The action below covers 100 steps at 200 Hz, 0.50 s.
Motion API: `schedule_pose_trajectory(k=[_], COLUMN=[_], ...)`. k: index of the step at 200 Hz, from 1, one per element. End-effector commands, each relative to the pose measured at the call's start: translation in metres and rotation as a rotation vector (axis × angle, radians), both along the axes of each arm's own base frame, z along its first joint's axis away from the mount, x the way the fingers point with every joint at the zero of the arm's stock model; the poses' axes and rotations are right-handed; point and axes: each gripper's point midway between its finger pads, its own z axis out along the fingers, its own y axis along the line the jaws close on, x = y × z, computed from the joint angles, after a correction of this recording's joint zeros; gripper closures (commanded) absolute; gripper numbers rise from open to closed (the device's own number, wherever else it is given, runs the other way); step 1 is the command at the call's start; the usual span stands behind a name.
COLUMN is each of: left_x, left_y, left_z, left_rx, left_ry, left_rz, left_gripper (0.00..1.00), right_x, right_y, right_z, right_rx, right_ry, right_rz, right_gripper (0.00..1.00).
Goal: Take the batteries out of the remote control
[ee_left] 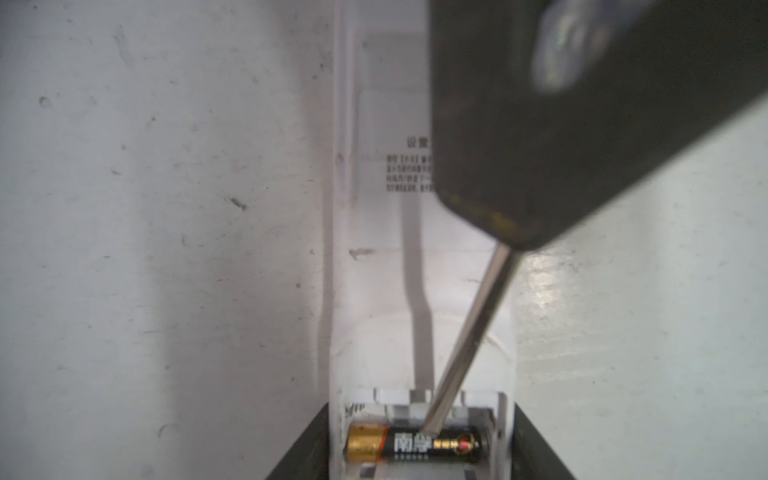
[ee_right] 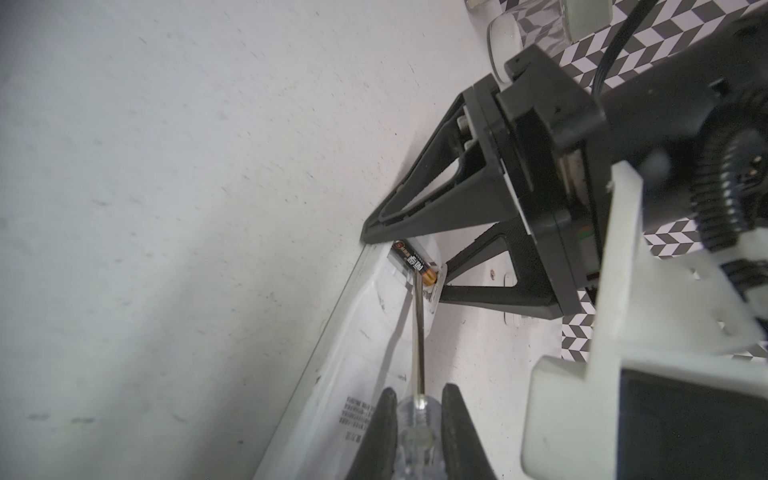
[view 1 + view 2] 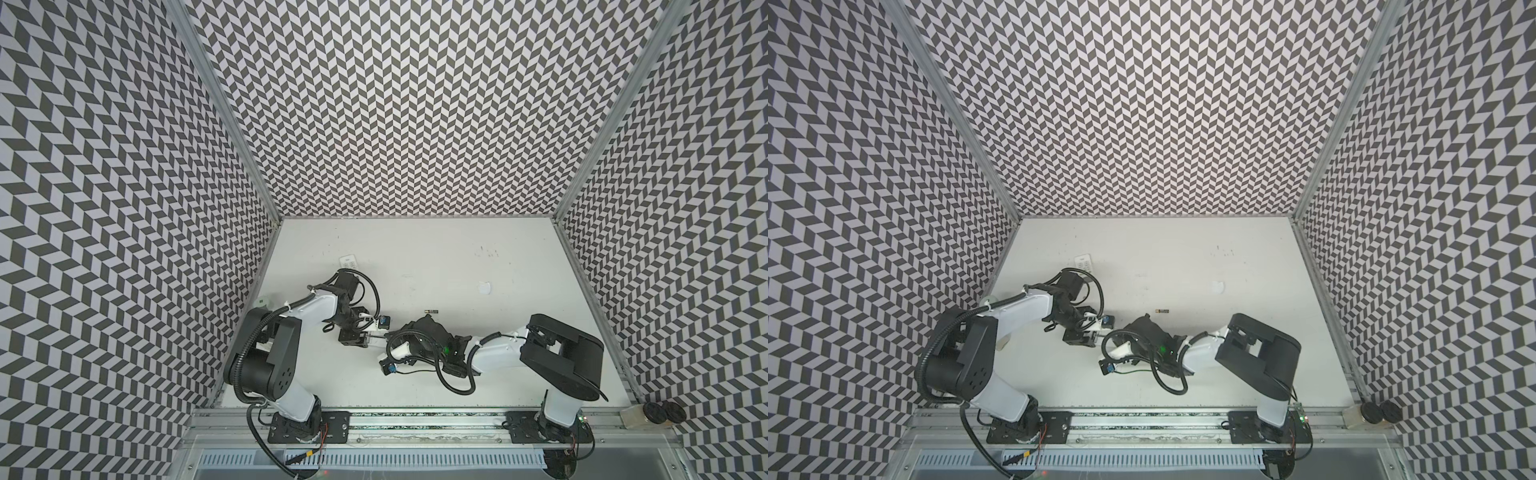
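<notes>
My left arm [image 3: 309,309] and right arm [image 3: 496,353]: white shells, black joint housings. A ribbed black hose [image 3: 242,361] runs along the left arm, and a thinner black cable [image 3: 457,392] sits behind my right wrist. Green light [image 3: 448,350] on that wrist. Blue plugs [image 3: 384,321] just behind each gripper. Black base plates [image 3: 336,428] with screws, and red and yellow wires [image 3: 309,455] below the left one. On my left gripper [image 2: 405,262]: black open triangular fingers, white plastic bracket [image 2: 615,332] behind it. On my right gripper [image 2: 419,390]: black tapered fingers.
</notes>
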Motion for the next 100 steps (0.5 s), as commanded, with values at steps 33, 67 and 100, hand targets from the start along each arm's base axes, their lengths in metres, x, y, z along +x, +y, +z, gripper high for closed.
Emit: schedule_pose_trajectory(k=[33,67,100], left_x=[-0.008,-0.01,-0.007], left_y=[0.012,0.008,0.005], left_z=[-0.005,-0.003,-0.001], left_rx=[0.056,0.044,0.045], left_ry=[0.054,0.055,0.057], left_rz=[0.005,-0.007,-0.008], left_gripper=[0.55,0.56,0.56], right_x=[-0.004,-0.004,-0.007], right_y=[0.012,0.011,0.017], right_z=[-0.006,-0.006,-0.007], right_rx=[-0.029,-0.053,-0.08], right_ry=[0.003,0.004,0.014], right_rz=[0.049,0.062,0.101], right_gripper=[1.0,1.0,1.0])
